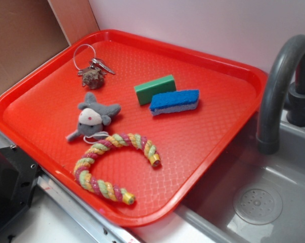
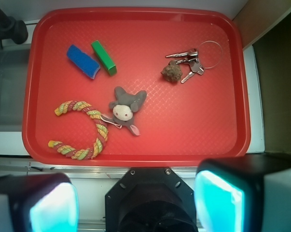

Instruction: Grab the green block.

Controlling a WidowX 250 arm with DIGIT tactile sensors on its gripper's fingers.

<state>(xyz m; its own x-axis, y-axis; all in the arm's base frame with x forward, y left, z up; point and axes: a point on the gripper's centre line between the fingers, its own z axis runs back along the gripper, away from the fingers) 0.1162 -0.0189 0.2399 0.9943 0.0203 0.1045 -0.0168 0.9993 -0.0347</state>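
Observation:
The green block [image 1: 155, 89] lies flat on the red tray [image 1: 51, 96], toward its back middle, right beside a blue sponge [image 1: 174, 101]. From the wrist view the green block [image 2: 103, 57] sits at the upper left, far from my gripper [image 2: 135, 205]. The gripper hangs high above the tray's near edge, open, with nothing between its two cyan pads [image 2: 218, 200]. It does not show in the exterior view.
On the tray also lie a grey plush mouse [image 1: 93, 118], a curved multicoloured rope toy [image 1: 112, 164], and keys on a ring with a brown lump [image 1: 93, 71]. A grey sink with a dark faucet [image 1: 278, 86] borders the tray's right side. A white wall [image 1: 20, 40] stands behind.

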